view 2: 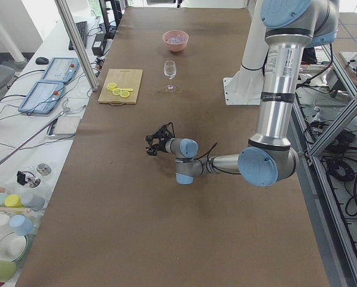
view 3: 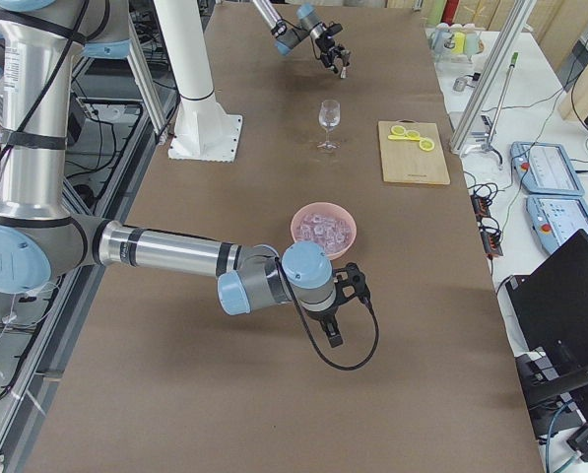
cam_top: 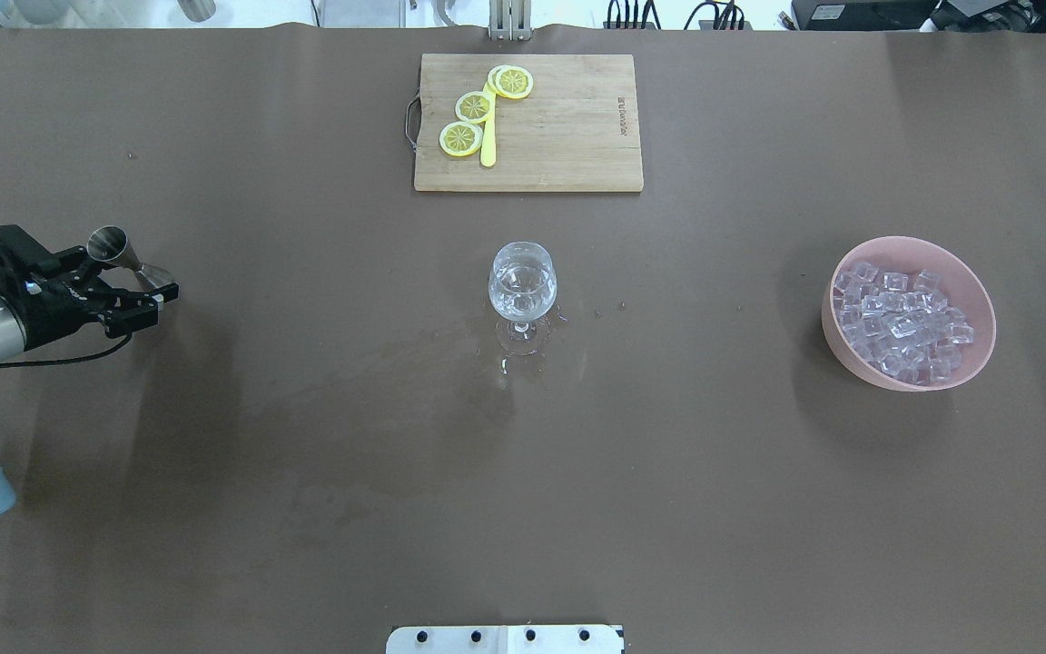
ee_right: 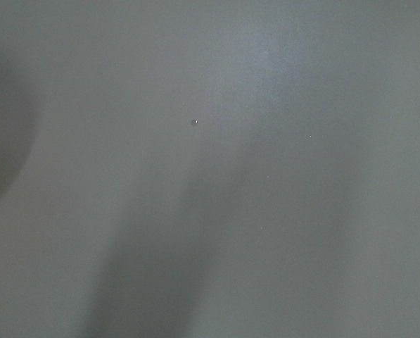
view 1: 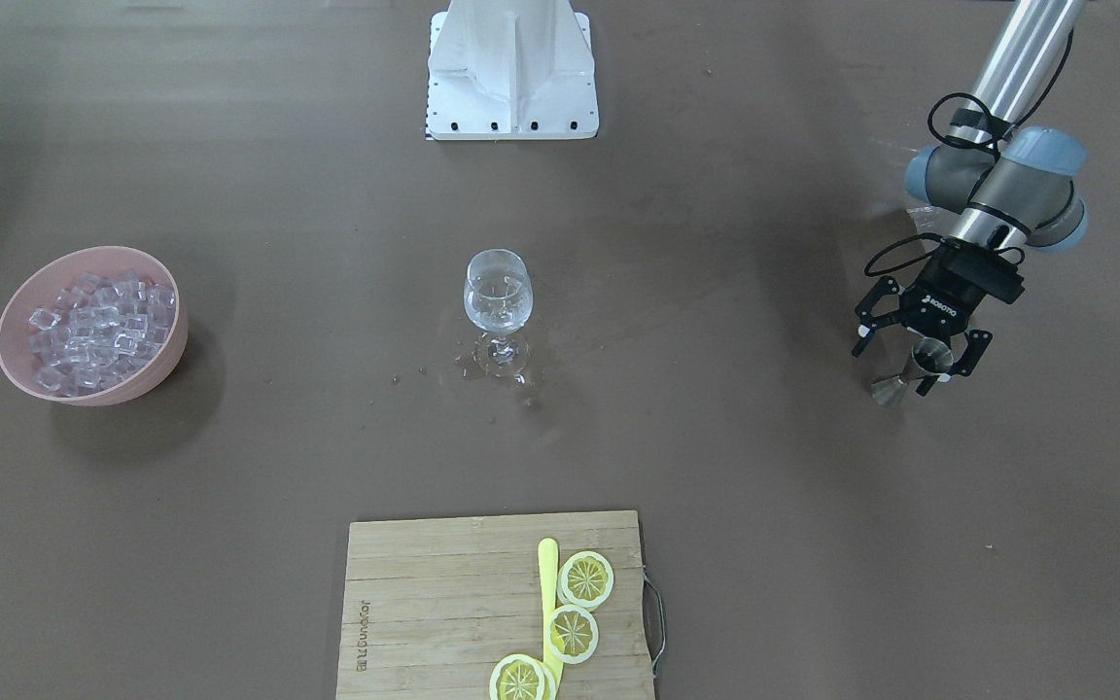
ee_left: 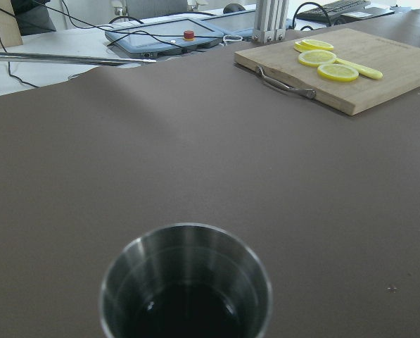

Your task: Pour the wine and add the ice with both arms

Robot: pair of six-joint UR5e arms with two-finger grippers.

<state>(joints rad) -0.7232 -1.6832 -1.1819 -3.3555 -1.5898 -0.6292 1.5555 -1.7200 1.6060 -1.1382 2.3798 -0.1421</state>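
Observation:
A clear stemmed glass (view 1: 497, 301) stands mid-table with a little clear wine (cam_top: 522, 289) in it. The ice (view 1: 101, 329) is heaped in a pink bowl (view 1: 163, 365), which also shows in the overhead view (cam_top: 977, 359). My left gripper (view 1: 915, 365) is open at the table's left end (cam_top: 158, 302). A steel jigger (view 1: 910, 374) stands between its spread fingers, filling the bottom of the left wrist view (ee_left: 186, 285). My right gripper (view 3: 335, 317) shows only in the right side view, over bare table on the near side of the bowl. It is open.
A wooden cutting board (cam_top: 568, 136) with lemon slices (cam_top: 474, 107) and a yellow knife (cam_top: 488, 136) lies at the far edge. Small drops (view 1: 468, 367) lie around the glass's foot. The white pedestal base (view 1: 511, 73) stands on the robot's side.

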